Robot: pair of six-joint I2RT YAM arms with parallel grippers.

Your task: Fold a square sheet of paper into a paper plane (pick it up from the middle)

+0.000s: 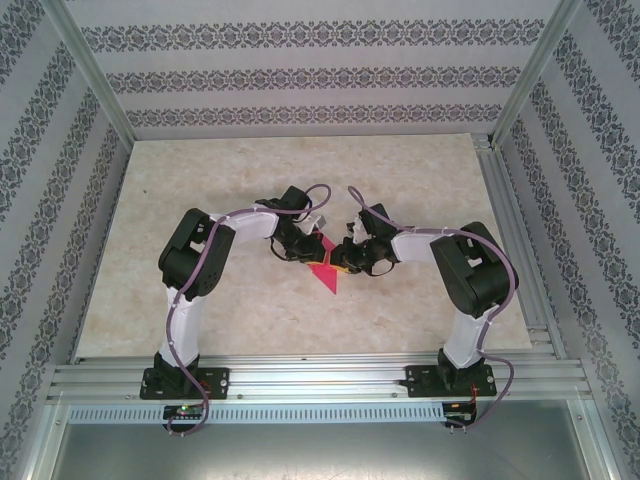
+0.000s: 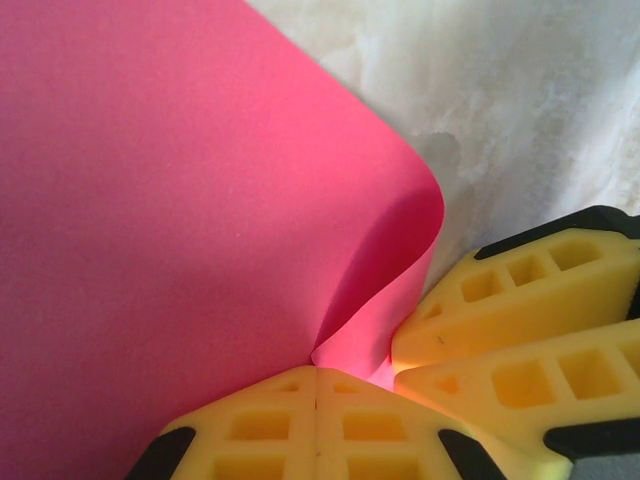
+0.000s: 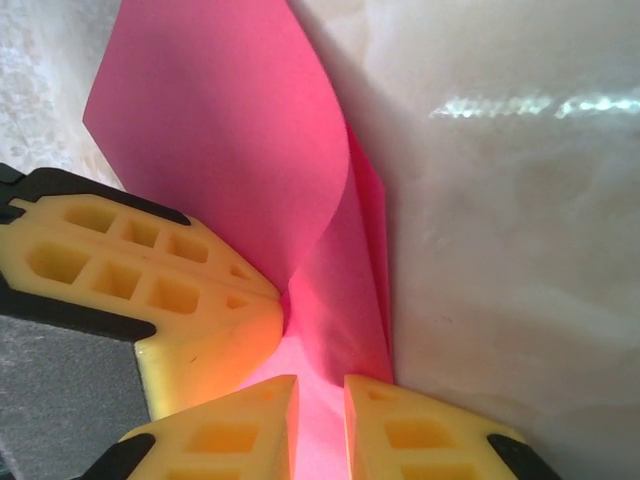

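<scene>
The pink sheet of paper [image 1: 327, 272] lies partly folded on the table between the two grippers. My left gripper [image 1: 298, 246] is shut, and in the left wrist view its tips [image 2: 317, 372] pinch a raised, curling fold of the sheet [image 2: 180, 200]. My right gripper [image 1: 347, 258] meets it from the right. In the right wrist view its jaws [image 3: 320, 400] stand a narrow gap apart, with the sheet [image 3: 230, 130] running through the gap. The left gripper's fingers [image 3: 200, 300] press at the fold beside them. No finished paper plane shape is to be seen.
The beige marbled table [image 1: 400, 180] spreads out on all sides of the paper. Aluminium frame rails [image 1: 320, 380] run along the near edge and the right side. Patterned walls enclose the back and sides.
</scene>
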